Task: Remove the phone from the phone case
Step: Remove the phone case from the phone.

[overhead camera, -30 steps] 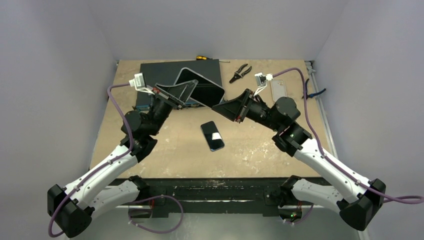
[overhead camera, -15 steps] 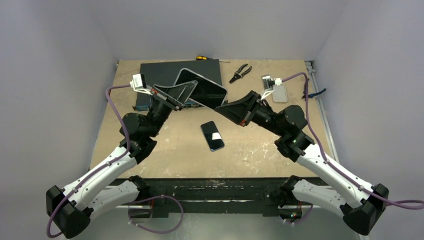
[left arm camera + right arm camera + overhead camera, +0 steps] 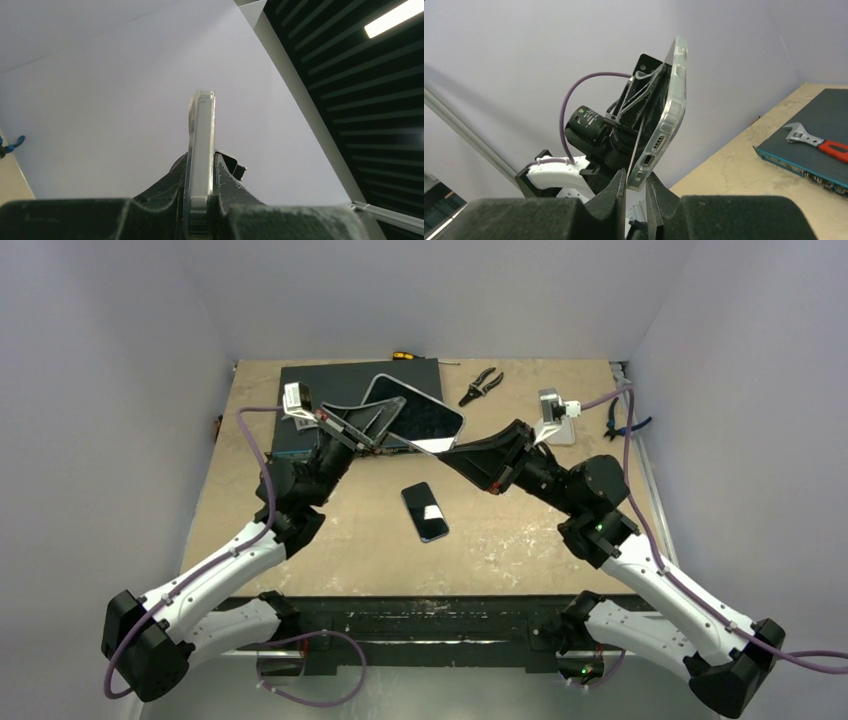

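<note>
Since a second ago your left gripper [image 3: 372,436] has pushed forward and to the right. Your right gripper [image 3: 452,448] has drawn back toward its own side. The dark-screened phone [image 3: 420,418] they share has slid right and now faces its screen more squarely up at the overhead camera.

Your left gripper is clamped on the phone's left end. In its wrist view the clear plastic case [image 3: 201,145] stands edge-on, squeezed between the two black fingers [image 3: 175,180]. Your right gripper [image 3: 635,185] is pinched tight on the opposite end, on the bottom corner of the case just beside the charging port. The phone is still seated inside the case.

Both arms reach forward and inward with their forearms rising. They meet in the air above the back middle of the tan table [image 3: 520,540], so the phone hangs clear of the surface, over the front edge of the flat dark-blue box [image 3: 320,380].

A red-handled adjustable wrench [image 3: 819,142] lies on that box. A black handset [image 3: 425,511] lies flat on the table below the grippers. Black pliers [image 3: 480,385] and a yellow-handled screwdriver [image 3: 403,356] sit at the back.
</note>
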You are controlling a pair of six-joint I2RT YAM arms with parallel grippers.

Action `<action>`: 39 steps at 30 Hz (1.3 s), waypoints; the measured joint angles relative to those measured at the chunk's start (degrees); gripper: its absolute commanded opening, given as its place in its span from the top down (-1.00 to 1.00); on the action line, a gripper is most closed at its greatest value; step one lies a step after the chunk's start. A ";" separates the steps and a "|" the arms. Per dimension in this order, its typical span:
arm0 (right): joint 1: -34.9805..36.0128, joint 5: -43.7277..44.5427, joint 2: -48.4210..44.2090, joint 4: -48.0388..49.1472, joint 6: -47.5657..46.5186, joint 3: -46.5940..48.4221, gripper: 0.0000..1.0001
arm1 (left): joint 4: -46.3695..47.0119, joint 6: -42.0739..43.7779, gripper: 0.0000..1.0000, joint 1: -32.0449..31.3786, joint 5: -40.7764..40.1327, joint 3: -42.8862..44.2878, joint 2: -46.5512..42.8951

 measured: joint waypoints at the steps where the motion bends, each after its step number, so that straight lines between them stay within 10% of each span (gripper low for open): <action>1: 0.00 -0.02 -0.17 0.24 -0.26 0.00 1.00 | 0.48 -0.70 1.00 0.00 0.11 -0.07 0.35; 39: -1.53 -11.78 5.35 14.23 -2.29 6.67 1.00 | 23.08 -19.69 1.00 -0.57 4.96 1.81 13.79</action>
